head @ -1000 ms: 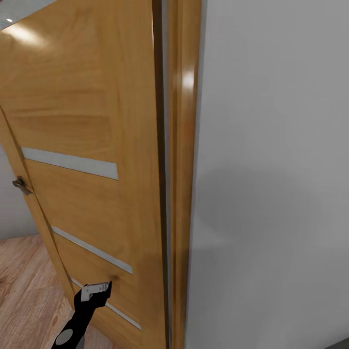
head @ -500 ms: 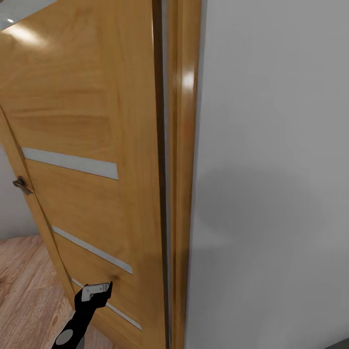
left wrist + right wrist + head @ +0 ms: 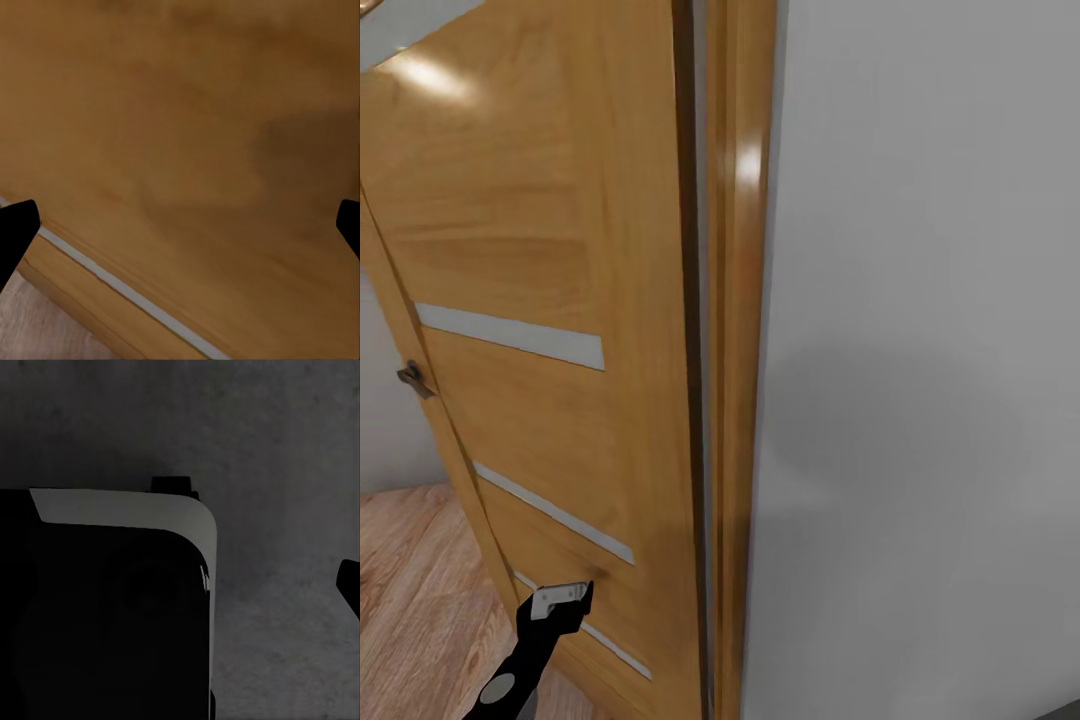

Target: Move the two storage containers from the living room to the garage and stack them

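Neither orange-red storage container is in view. I face a honey-coloured wooden door (image 3: 560,250) standing ajar. My left gripper (image 3: 565,597) is at the door's lower panel, close to or touching it. In the left wrist view the door (image 3: 187,135) is very near, and the gripper (image 3: 180,229) is open with nothing between its fingers. In the right wrist view one black fingertip (image 3: 351,586) of my right gripper sits at the picture's edge, wide apart, over dark grey concrete floor (image 3: 285,450).
The door frame (image 3: 740,300) and a pale grey wall (image 3: 920,350) stand close on the right. The door handle (image 3: 412,379) is at its free edge on the left, above light wood-plank floor (image 3: 420,600). A dark part of the robot (image 3: 105,615) hides part of the concrete.
The door's free edge and handle have shifted slightly right while the frame stayed put, so the door has swung a little. The left gripper stays at the lower panel.
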Motion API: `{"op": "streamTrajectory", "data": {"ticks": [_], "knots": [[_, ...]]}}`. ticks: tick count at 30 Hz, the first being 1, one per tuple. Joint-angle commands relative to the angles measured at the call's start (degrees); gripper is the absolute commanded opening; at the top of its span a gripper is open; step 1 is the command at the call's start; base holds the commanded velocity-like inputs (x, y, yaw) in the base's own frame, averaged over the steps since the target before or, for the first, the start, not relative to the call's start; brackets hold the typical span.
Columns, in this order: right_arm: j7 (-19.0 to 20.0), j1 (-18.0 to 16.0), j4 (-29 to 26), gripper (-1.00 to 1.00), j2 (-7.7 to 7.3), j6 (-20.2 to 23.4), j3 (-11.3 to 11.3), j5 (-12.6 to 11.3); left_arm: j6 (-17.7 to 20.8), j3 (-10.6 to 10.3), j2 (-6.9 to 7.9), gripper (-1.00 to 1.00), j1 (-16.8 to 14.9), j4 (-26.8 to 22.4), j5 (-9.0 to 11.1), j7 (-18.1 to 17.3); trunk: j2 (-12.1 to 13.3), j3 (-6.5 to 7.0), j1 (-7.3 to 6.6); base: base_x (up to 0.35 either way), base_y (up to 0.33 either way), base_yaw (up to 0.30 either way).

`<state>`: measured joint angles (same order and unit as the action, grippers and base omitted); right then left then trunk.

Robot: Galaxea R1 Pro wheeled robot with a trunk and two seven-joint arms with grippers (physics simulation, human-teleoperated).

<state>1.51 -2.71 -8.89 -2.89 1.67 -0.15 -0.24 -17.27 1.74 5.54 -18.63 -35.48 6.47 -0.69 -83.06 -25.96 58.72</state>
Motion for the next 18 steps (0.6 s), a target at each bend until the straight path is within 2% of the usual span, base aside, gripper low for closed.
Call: {"op": "streamTrajectory", "data": {"ticks": [1,7,18], "knots": [[0.16,-0.01,-0.08,1.00,-0.01,0.18,-0.02,-0.02,-0.14,-0.07,-0.01,1.00,-0.13,0.07,0.64,-0.28,-0.02,-0.04,0.01,0.140,0.000,0.000],[0.16,-0.01,-0.07,1.00,-0.01,0.18,-0.02,-0.02,-0.21,-0.07,-0.01,1.00,-0.17,0.14,0.65,-0.28,-0.02,-0.04,0.01,0.114,0.000,0.000],[0.16,-0.01,-0.08,1.00,-0.01,0.18,-0.02,-0.02,-0.22,-0.07,0.06,1.00,-0.18,0.08,0.65,-0.28,-0.02,-0.04,0.01,0.012,0.000,0.000]]}}
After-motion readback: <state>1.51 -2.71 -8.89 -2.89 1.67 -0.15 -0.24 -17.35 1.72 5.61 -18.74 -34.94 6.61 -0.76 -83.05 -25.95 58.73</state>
